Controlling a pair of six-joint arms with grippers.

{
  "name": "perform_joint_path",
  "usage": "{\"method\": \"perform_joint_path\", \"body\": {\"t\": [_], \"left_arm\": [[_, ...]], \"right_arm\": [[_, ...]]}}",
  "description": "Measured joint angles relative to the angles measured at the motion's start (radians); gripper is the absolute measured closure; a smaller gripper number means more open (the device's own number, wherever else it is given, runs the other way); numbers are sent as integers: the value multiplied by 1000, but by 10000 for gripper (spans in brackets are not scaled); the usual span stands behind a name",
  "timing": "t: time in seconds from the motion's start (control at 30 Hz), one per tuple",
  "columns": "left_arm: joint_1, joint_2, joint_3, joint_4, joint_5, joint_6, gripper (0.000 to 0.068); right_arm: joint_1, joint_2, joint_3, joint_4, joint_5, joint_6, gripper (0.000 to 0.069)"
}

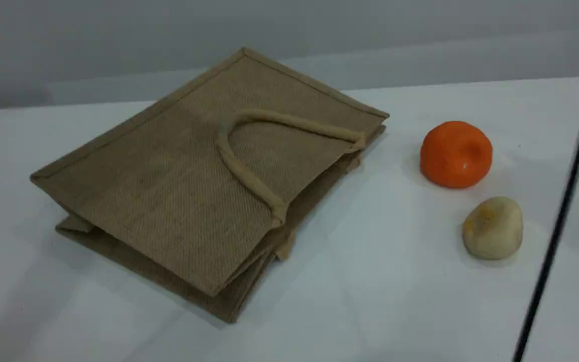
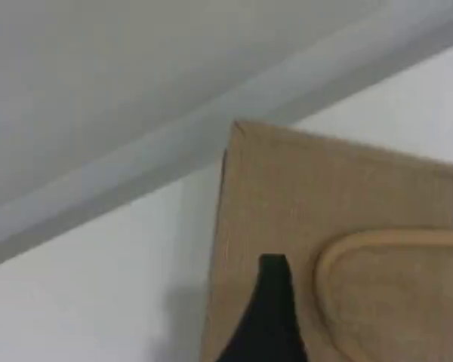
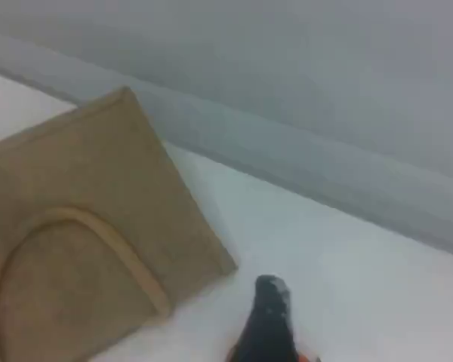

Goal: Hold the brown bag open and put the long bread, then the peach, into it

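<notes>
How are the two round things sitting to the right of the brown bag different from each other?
The orange fruit is bright orange, while the yellowish-beige item is pale and dull with darker yellow patches. The orange fruit looks somewhat larger and evenly round with a dimple; the beige item is lumpier and lopsided. The orange fruit lies farther back on the table, the beige item nearer the camera. Both rest untouched on the table, apart from each other and from the brown bag.

The brown bag lies flat on my table. Right of it sits a round fruit, with a lumpy item just before that.
</notes>
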Motion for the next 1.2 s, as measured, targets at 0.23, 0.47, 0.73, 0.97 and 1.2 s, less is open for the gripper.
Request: {"method": "perform_joint_path", "body": {"t": [0.23,0.47,0.73,0.97,1.2], "left_arm": [[0,-154,0,1,0,-27,95],[0,-339,53,1,-1,-53,95],[0,-636,359,26,-1,-49,95],[0,-973,678,27,-1,-49,95],[0,-1333,994,23,0,-46,95]], "right_arm": [[0,-199,-1,-83,189,112,143],[0,-409,-1,-63,317,149,143],[0,-635,1,-27,384,171,143],[1,-831,80,-25,384,196,143],[1,-1050,263,-23,384,196,143]]}}
